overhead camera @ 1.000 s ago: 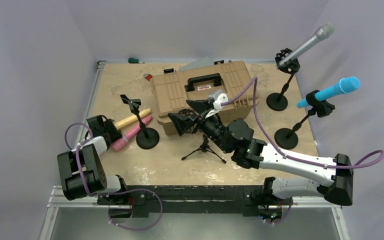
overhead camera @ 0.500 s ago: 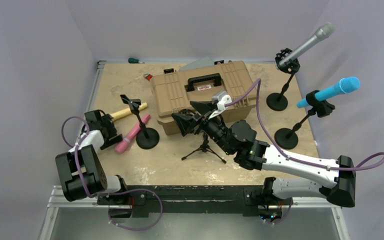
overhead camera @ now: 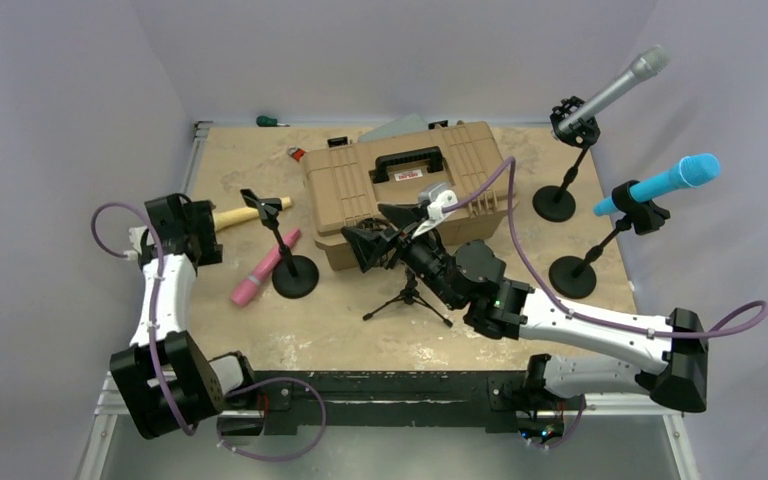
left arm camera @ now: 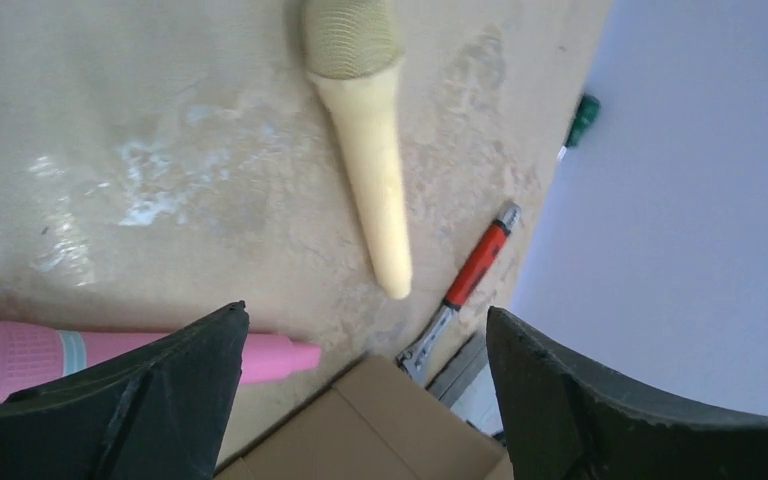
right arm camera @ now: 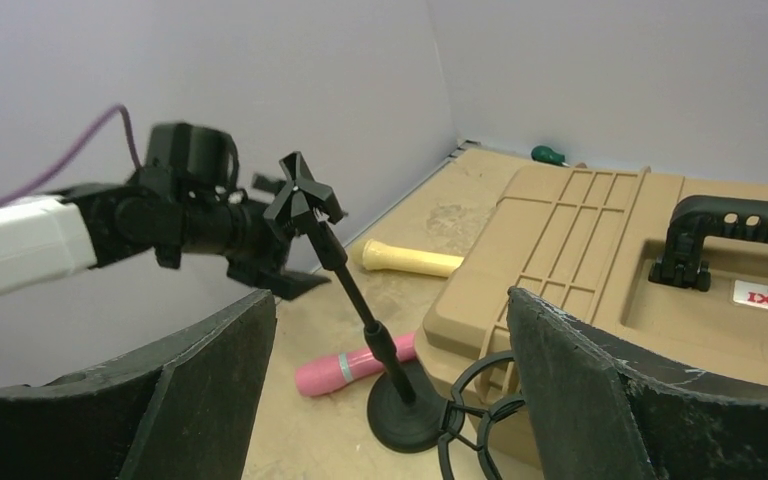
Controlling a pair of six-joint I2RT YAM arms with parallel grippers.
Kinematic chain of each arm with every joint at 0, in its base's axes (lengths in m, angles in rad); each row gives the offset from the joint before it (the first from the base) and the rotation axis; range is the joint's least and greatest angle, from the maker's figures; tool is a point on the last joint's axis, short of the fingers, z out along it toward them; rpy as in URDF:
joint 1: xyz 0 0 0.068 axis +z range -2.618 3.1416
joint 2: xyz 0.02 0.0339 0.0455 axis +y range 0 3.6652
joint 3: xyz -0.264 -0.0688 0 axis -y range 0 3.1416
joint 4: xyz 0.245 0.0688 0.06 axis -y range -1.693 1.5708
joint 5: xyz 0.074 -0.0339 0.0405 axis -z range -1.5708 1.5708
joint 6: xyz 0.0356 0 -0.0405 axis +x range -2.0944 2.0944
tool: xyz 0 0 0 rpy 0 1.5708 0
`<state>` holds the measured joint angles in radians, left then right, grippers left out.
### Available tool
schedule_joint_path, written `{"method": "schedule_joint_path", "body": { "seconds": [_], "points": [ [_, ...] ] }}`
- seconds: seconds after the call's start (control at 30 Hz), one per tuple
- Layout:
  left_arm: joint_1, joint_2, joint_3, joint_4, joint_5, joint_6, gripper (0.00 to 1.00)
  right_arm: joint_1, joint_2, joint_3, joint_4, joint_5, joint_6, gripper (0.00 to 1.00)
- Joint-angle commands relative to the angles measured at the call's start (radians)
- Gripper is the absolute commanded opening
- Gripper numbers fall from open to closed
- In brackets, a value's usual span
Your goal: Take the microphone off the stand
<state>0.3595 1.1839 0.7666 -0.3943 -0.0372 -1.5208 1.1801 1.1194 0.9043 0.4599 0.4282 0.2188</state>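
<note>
A pink microphone [overhead camera: 258, 271] [left arm camera: 278, 358] [right arm camera: 348, 369] lies flat on the table beside an empty black stand [overhead camera: 294, 275] [right arm camera: 400, 400] whose clip [right arm camera: 302, 196] holds nothing. My left gripper [overhead camera: 203, 238] [left arm camera: 365, 312] [right arm camera: 272, 268] hovers open to the left of and above it, empty. A cream microphone [overhead camera: 243, 213] [left arm camera: 368, 140] lies behind. A grey microphone [overhead camera: 620, 85] and a blue microphone [overhead camera: 666, 182] sit clipped in stands at the right. My right gripper [overhead camera: 376, 231] [right arm camera: 390, 298] stands open and empty in front of the toolbox, facing the empty stand.
A tan toolbox [overhead camera: 410, 178] [right arm camera: 600, 250] fills the table's middle back. A small tripod [overhead camera: 408, 298] stands below my right gripper. A red-handled tool [overhead camera: 297, 153] [left arm camera: 475, 268] and a green screwdriver [overhead camera: 270, 121] [left arm camera: 585, 110] lie near the back edge.
My left gripper has opened, let go of the cream microphone and drawn up and back to the left. The cream microphone now rests on the table. The right arm barely moved.
</note>
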Motion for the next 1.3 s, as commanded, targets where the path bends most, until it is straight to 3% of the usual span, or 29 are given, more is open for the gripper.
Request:
{"method": "schedule_joint_path", "body": {
  "seconds": [0.0, 0.1, 0.2, 0.37, 0.43, 0.57, 0.8, 0.97, 1.13, 1.27],
  "points": [
    [0.005, -0.081, 0.131, -0.016, 0.080, 0.284, 0.84, 0.006, 0.024, 0.012, 0.006, -0.007, 0.020, 0.83],
    [0.006, -0.141, 0.191, 0.054, 0.255, 0.516, 0.80, 0.006, 0.058, 0.045, -0.012, -0.053, 0.030, 0.84],
    [0.005, -0.201, 0.273, 0.005, 0.346, 0.674, 0.79, 0.004, 0.113, 0.118, -0.033, -0.146, 0.074, 0.88],
    [0.002, -0.280, 0.289, 0.081, 0.457, 0.741, 0.81, -0.036, 0.272, 0.324, -0.093, -0.355, 0.208, 0.90],
    [-0.014, -0.286, 0.316, 0.086, 0.481, 0.785, 0.86, -0.057, 0.334, 0.416, -0.114, -0.401, 0.251, 0.90],
    [-0.061, -0.272, 0.391, 0.038, 0.464, 0.898, 0.88, -0.092, 0.449, 0.572, -0.146, -0.461, 0.282, 0.86],
    [-0.132, -0.288, 0.411, 0.011, 0.470, 1.020, 0.88, -0.111, 0.632, 0.780, -0.208, -0.470, 0.186, 0.69],
    [-0.138, -0.284, 0.417, -0.028, 0.455, 1.030, 0.88, -0.111, 0.699, 0.846, -0.244, -0.437, 0.104, 0.62],
    [-0.133, -0.279, 0.453, -0.114, 0.344, 1.040, 0.88, -0.108, 0.738, 0.869, -0.247, -0.443, 0.067, 0.51],
    [-0.122, -0.276, 0.454, -0.132, 0.327, 1.033, 0.89, -0.108, 0.762, 0.875, -0.256, -0.431, 0.057, 0.48]
  ]
}}
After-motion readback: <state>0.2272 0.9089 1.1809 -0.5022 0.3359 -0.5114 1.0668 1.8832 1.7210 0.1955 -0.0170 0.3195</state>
